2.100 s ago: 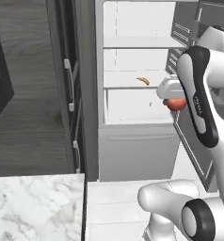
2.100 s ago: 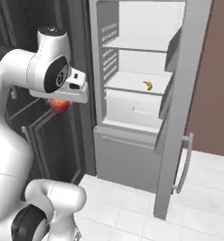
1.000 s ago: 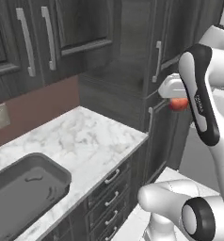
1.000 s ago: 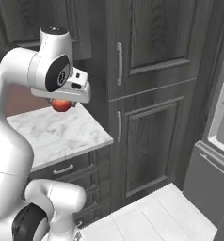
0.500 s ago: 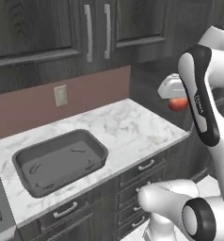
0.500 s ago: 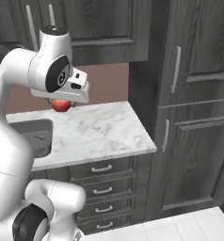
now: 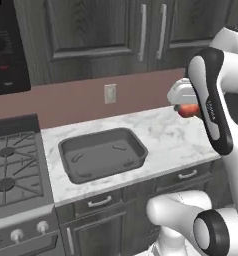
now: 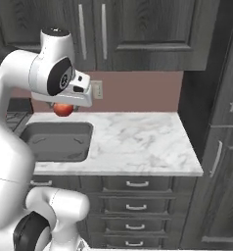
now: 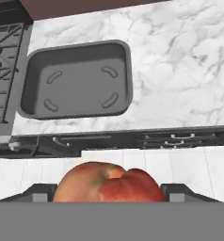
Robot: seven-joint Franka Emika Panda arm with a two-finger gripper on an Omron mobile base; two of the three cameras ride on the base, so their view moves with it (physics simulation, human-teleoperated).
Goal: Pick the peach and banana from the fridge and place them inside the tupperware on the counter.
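The red-orange peach hangs in the air above the floor in front of the white marble counter, with my gripper shut on it. In the right base view the peach sits under the hand, above the far edge of the tupperware. The hand view looks down past the peach, held between the dark fingertips, at the empty dark grey tupperware on the counter. The tupperware lies to the left of the held peach. The banana and the fridge are out of view.
A stove with black grates borders the counter on the left, under a black appliance. A wall outlet sits behind the tupperware. Dark upper cabinets hang above, drawers run below, and a tall dark cabinet closes the right end.
The whole picture has swung from the fridge past dark cabinets to the counter, so the base has moved. The peach has stayed in my gripper throughout.
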